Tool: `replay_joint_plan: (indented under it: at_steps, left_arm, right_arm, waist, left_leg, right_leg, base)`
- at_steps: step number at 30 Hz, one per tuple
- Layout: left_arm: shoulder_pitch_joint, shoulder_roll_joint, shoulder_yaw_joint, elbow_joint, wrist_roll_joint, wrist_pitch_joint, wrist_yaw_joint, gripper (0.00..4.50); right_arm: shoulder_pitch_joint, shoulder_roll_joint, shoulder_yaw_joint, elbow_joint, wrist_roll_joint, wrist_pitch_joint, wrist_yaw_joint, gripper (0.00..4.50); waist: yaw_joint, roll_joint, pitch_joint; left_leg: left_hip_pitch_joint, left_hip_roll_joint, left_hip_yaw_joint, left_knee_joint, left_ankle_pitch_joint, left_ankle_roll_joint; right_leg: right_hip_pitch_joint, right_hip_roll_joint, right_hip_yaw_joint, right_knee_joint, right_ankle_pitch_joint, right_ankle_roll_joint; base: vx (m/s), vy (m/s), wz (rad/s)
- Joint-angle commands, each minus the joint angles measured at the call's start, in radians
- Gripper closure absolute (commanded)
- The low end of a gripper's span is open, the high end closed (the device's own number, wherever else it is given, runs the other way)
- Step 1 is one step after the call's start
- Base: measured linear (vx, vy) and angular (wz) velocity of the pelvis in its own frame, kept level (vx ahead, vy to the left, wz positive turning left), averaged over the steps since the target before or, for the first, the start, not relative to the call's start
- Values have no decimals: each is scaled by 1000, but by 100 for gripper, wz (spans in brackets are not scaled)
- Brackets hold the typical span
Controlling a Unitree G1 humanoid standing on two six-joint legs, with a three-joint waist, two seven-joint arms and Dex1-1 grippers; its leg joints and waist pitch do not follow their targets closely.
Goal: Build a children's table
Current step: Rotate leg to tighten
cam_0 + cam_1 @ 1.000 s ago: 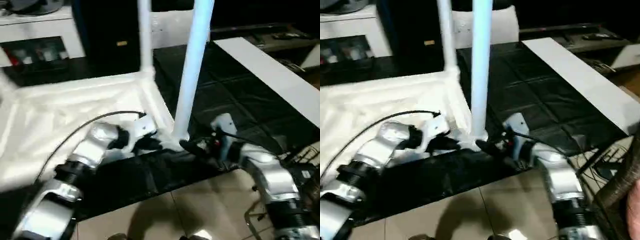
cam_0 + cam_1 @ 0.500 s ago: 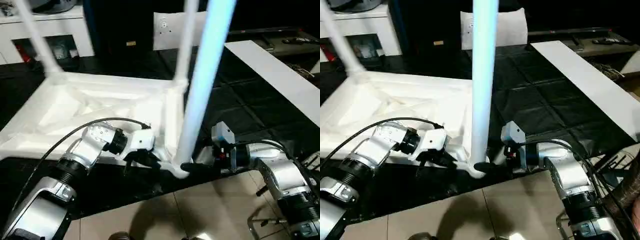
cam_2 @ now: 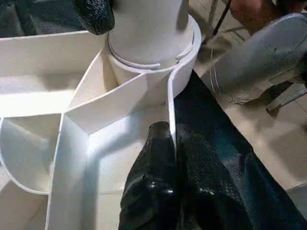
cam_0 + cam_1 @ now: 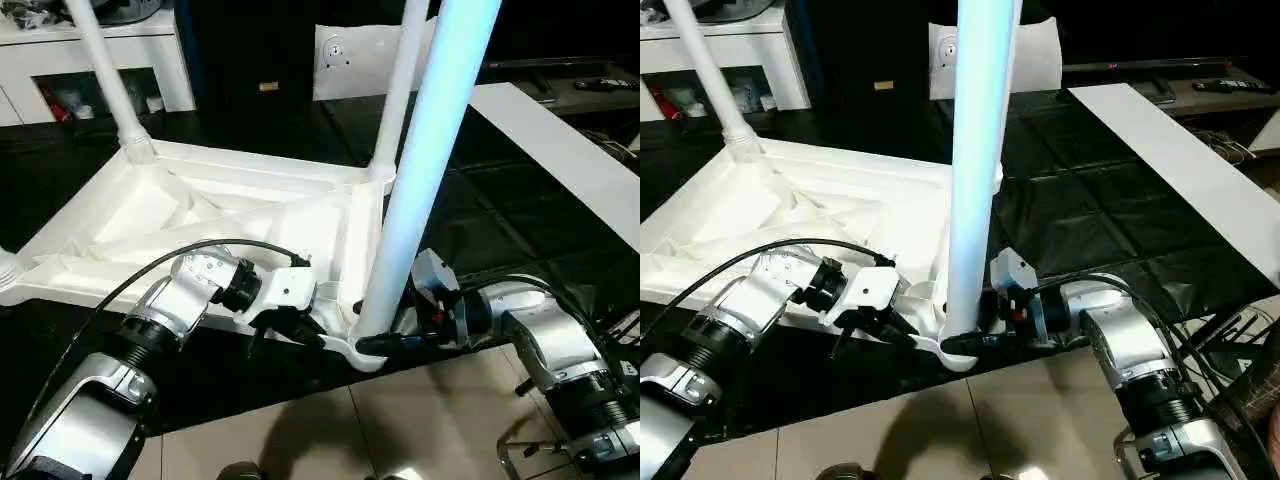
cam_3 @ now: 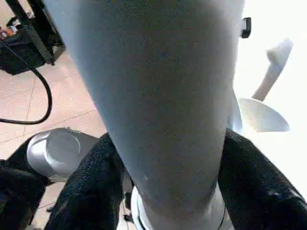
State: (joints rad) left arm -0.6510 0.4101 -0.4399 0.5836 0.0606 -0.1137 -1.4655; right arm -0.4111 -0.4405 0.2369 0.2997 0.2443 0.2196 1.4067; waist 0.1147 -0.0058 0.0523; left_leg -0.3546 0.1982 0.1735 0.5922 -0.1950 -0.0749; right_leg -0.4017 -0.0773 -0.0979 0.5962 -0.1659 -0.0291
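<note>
The children's table lies upside down on a black mat, its ribbed white tabletop (image 4: 200, 215) facing up. White legs stand in its corner sockets: one far left (image 4: 105, 80), one far right (image 4: 400, 90) and the near-right leg (image 4: 425, 170). My right gripper (image 4: 385, 343) is shut on the base of that near-right leg, with a black finger (image 5: 91, 182) pressed to each side of it. My left gripper (image 4: 300, 325) is shut on the tabletop's thin rim (image 3: 170, 103) just beside the same socket, fingers (image 3: 153, 163) pinching the wall.
The black mat (image 4: 500, 230) ends at a tiled floor (image 4: 400, 420) close to me. A long white board (image 4: 570, 160) lies on the right. A white cabinet (image 4: 150, 60) and a flat white bag (image 4: 350, 60) stand at the back. Cables (image 4: 1230, 360) lie near my right arm.
The camera has swung, shifting the whole picture. My right gripper's fingers have closed in around the near-right leg's base. My left gripper has kept its hold on the rim.
</note>
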Motion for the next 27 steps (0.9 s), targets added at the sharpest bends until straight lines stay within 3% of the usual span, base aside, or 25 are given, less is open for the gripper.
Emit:
replay_joint_plan:
  at_steps: [1,5,10,11,14,16,18,20,21,23,27]
  left_arm:
    - [-14,-8,-33,-12,14,-23,-27,450]
    - [-12,-6,-33,-5,15,-21,-22,450]
    - [-8,-9,-24,0,19,-8,-1,450]
    - [-6,-10,-20,2,22,2,15,450]
    - [-8,-26,10,11,36,91,111,450]
    - [-15,-49,39,19,23,141,166,450]
    - [-24,-84,77,13,6,238,244,450]
    - [-26,-91,82,12,7,253,262,450]
    - [-36,-121,106,13,5,303,333,450]
    - [-50,-156,134,19,2,346,414,450]
    - [-65,-225,181,1,-7,411,546,450]
  right_arm:
    - [-11,-3,12,1,16,18,32,202]
    - [-6,-1,12,-9,25,34,32,235]
    - [10,10,4,-30,43,56,11,243]
    - [19,20,-3,-43,49,69,-14,244]
    - [43,75,-31,-72,38,116,-154,245]
    - [46,109,-35,-80,8,141,-249,246]
    - [41,169,-44,-74,-30,177,-383,246]
    - [39,183,-48,-71,-35,183,-409,246]
    - [29,237,-61,-57,-50,209,-502,246]
    - [17,285,-64,-42,-73,229,-588,250]
    - [-16,382,-79,21,-112,249,-764,253]
  waist:
    - [-7,-10,-68]
    - [-6,-8,-70]
    - [-6,-8,-70]
    - [-4,3,-67]
    - [-9,-3,-64]
    - [-18,-2,-59]
    - [-26,-3,-57]
    - [-37,-4,-55]
    - [-42,4,-57]
    - [-58,0,-55]
    - [-84,3,-60]
  left_leg:
    - [4,40,-3,-65,-133,62]
    - [4,40,-4,-64,-130,59]
    - [4,40,-4,-64,-130,59]
    - [5,40,-5,-65,-139,55]
    - [5,39,-5,-69,-153,41]
    - [11,33,-7,-73,-205,18]
    - [14,29,-8,-71,-224,6]
    - [12,26,-13,-72,-241,0]
    - [7,26,-17,-74,-244,0]
    - [8,26,-17,-75,-263,-4]
    - [7,22,-18,-69,-268,1]
  right_leg:
    - [56,-75,56,-67,-275,-172]
    - [56,-74,56,-66,-265,-172]
    - [57,-74,56,-65,-257,-177]
    - [55,-75,56,-67,-271,-173]
    - [55,-73,57,-71,-287,-166]
    - [52,-74,53,-86,-419,-131]
    - [49,-76,51,-95,-490,-108]
    - [48,-76,45,-105,-547,-81]
    - [54,-76,43,-104,-552,-69]
    - [48,-73,41,-108,-550,-71]
    - [48,-72,41,-106,-508,-97]
  base:
    - [0,0,0]
    - [0,0,0]
    - [0,0,0]
    - [0,0,0]
    - [0,0,0]
    - [0,0,0]
    - [0,0,0]
    - [0,0,0]
    - [-58,16,-9]
    - [0,0,0]
    - [0,0,0]
